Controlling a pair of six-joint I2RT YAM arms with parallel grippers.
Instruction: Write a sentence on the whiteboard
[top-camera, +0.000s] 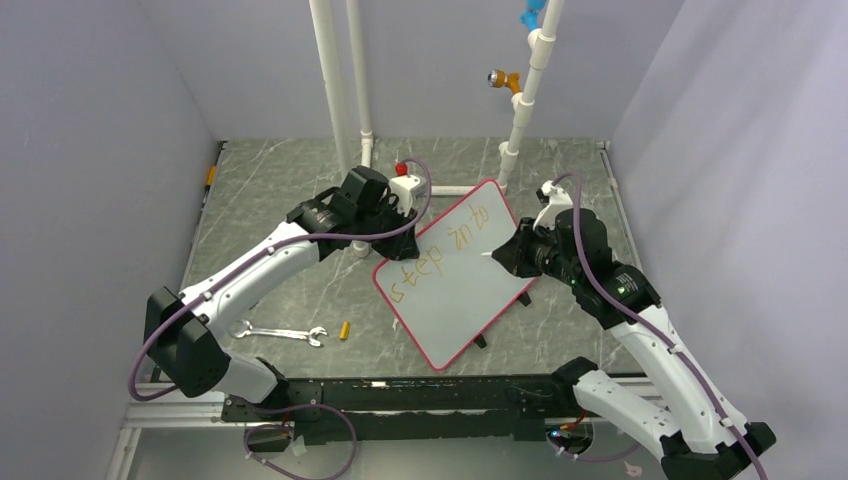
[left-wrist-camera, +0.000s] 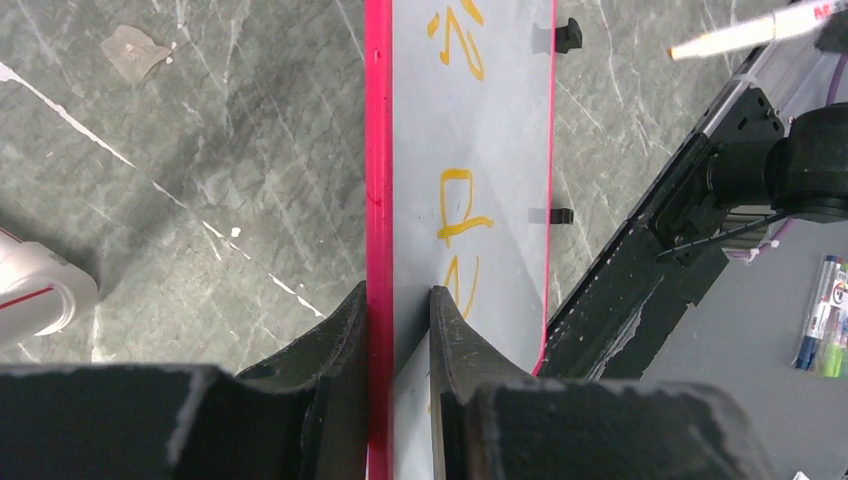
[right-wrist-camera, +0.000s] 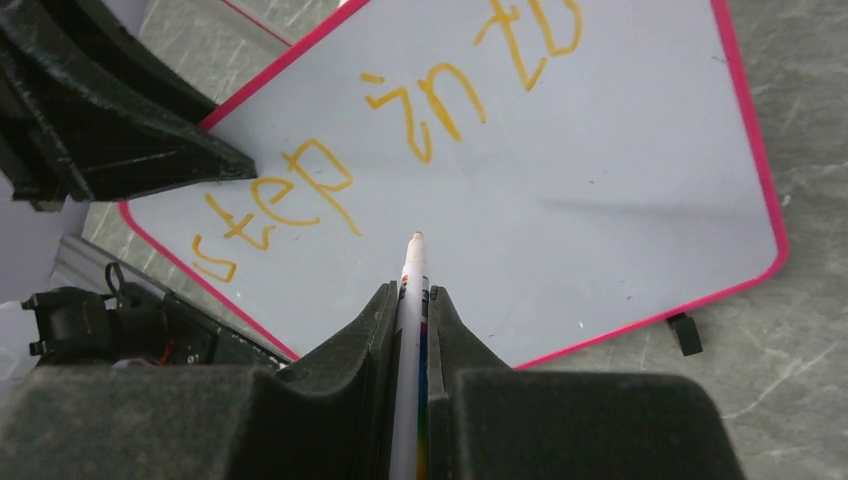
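Observation:
The whiteboard (top-camera: 470, 290) with its pink rim stands tilted over the middle of the table. My left gripper (top-camera: 405, 235) is shut on the board's left rim; in the left wrist view its fingers (left-wrist-camera: 398, 295) pinch the pink edge of the whiteboard (left-wrist-camera: 490, 130). The sentence (right-wrist-camera: 300, 195) reads "step into" in orange letters on the whiteboard (right-wrist-camera: 580, 220). My right gripper (right-wrist-camera: 413, 292) is shut on a white marker (right-wrist-camera: 413, 262). The marker points at the blank area below the writing. In the left wrist view the marker (left-wrist-camera: 740, 33) hangs a little off the board's face.
A wrench (top-camera: 282, 333) and a small yellow cap (top-camera: 345, 330) lie on the table left of the board. White pipes (top-camera: 335, 90) rise at the back, with the end of one behind my left gripper. Two black clips (top-camera: 527, 297) stick out under the board's right edge.

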